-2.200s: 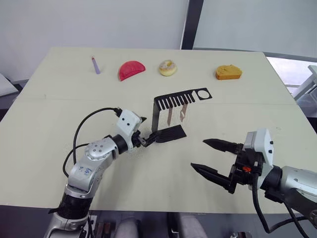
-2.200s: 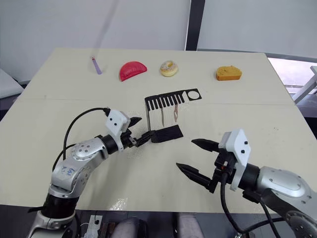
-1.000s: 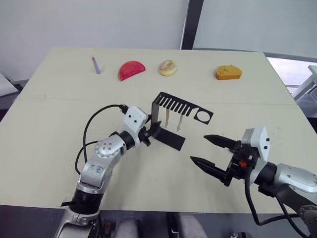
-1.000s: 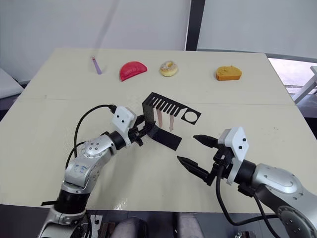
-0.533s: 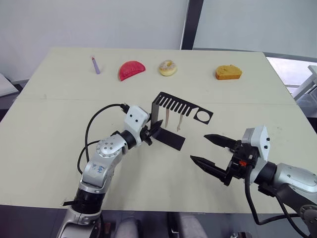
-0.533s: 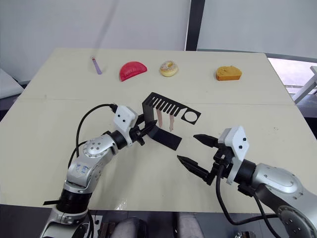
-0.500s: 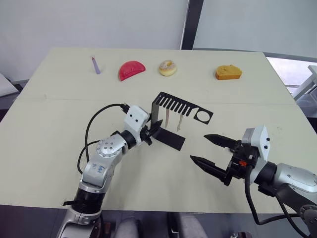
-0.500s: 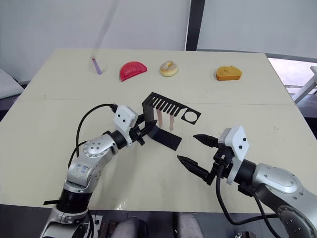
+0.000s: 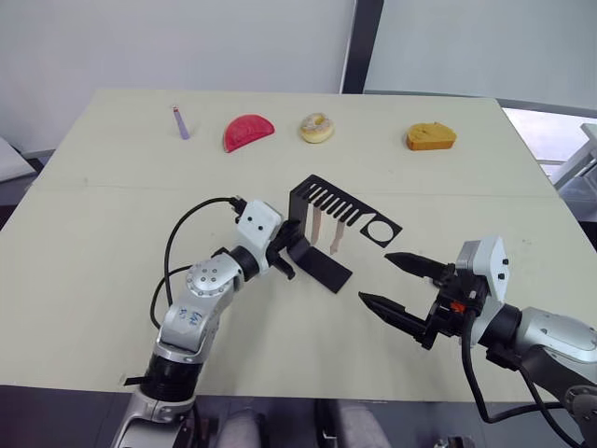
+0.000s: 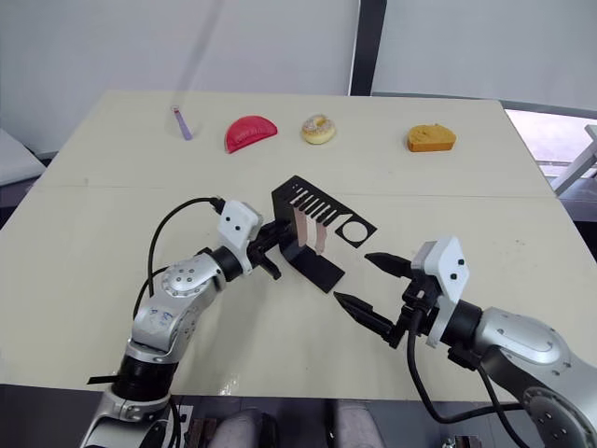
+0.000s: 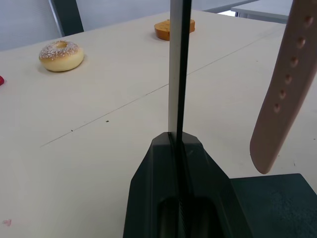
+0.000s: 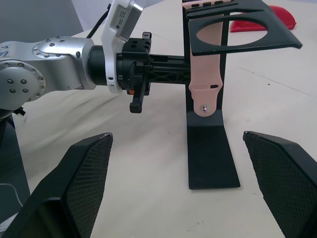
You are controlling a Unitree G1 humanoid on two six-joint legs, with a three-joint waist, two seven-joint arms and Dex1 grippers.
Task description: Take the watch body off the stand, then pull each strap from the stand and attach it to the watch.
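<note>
Two pink straps (image 9: 324,231) hang from the stand (image 9: 313,235); my left gripper (image 9: 288,250) clamps its upright, my right gripper (image 9: 399,289) gapes nearby.

A: Setting looks like a robot test lab, not a home or shop.

B: Evidence?

A: Plain beige surface (image 9: 112,243) against blank pale wall panels (image 9: 177,42) split by a dark post (image 9: 362,42). Props laid in a row at the far edge: purple stick (image 9: 180,122), red slice (image 9: 247,132), doughnut (image 9: 316,127), orange piece (image 9: 430,136).
</note>
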